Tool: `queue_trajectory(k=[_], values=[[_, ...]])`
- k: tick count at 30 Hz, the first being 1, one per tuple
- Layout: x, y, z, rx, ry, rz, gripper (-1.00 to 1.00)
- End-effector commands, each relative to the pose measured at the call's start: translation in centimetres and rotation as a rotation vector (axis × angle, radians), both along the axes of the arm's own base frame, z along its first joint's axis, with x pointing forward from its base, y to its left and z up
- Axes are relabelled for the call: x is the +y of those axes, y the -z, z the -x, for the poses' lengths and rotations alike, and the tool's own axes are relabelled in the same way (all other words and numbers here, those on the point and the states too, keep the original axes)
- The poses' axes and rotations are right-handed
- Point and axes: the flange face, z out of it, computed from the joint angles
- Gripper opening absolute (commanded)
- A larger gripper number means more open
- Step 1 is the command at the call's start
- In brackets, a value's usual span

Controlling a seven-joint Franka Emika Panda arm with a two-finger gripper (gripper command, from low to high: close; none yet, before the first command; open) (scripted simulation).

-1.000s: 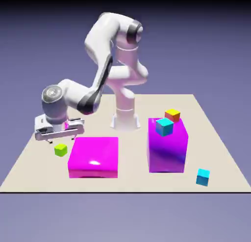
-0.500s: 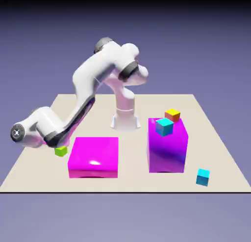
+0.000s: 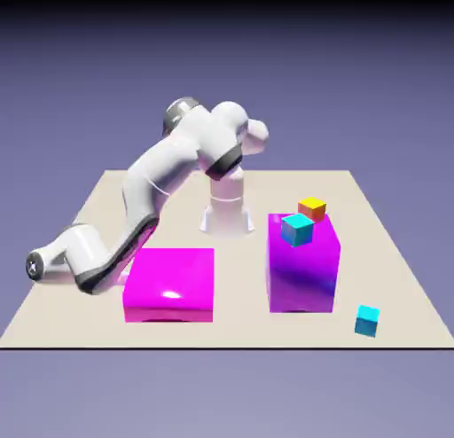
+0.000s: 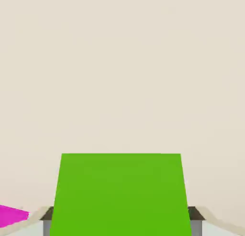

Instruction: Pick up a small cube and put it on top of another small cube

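The small cube (image 4: 119, 192), lime green, fills the bottom of the hand view on the beige table. It sits between my grey fingertips (image 4: 195, 221), and my gripper (image 4: 120, 224) is shut on it. In the exterior view my arm (image 3: 89, 263) is bent low at the left, beside the flat magenta block (image 3: 168, 284). There it hides both the gripper and the green cube. The other small cube (image 3: 311, 207), orange with a yellowish top, shows at the back edge of the tall magenta block (image 3: 304, 277). Whether it rests on that block or behind it I cannot tell.
A cyan cube (image 3: 297, 230) stands on the tall magenta block's top, near its front left corner. Another cyan cube (image 3: 367, 320) lies on the table at the front right. A sliver of magenta block (image 4: 12, 216) shows at the hand view's lower left.
The arm has sunk lower at the exterior view's left and now covers the green cube, which showed before. The gripper has gone from open to shut on the cube.
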Motion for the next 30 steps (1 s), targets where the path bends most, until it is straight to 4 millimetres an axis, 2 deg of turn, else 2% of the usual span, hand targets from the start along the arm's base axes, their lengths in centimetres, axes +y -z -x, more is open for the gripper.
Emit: queue_trajectory(k=[1, 2, 3, 6, 9, 12, 13, 18, 22, 26, 30], values=[[-0.5, -1.2, -0.8, 0.002, -0.001, 0.002, -1.0], [-0.5, -1.2, -0.8, 0.002, -0.001, 0.002, -1.0], [0.8, -0.9, -1.4, -0.005, 0.008, -0.015, -1.0], [1.7, -2.3, -3.5, -0.123, -0.04, -0.071, -1.0], [3.2, -4.4, -6.0, -0.236, -0.085, -0.113, -1.0], [4.8, -7.4, -8.5, -0.352, -0.138, -0.139, -1.0], [6.0, -8.1, -9.3, -0.37, -0.139, -0.148, -1.0], [15.0, -10.3, -12.5, -0.359, -0.102, -0.189, -1.0], [22.6, -13.1, -14.0, -0.332, -0.097, -0.206, -1.0], [30.2, -16.5, -14.4, -0.295, -0.112, -0.201, -1.0], [37.7, -20.0, -13.4, -0.253, -0.144, -0.17, -1.0]])
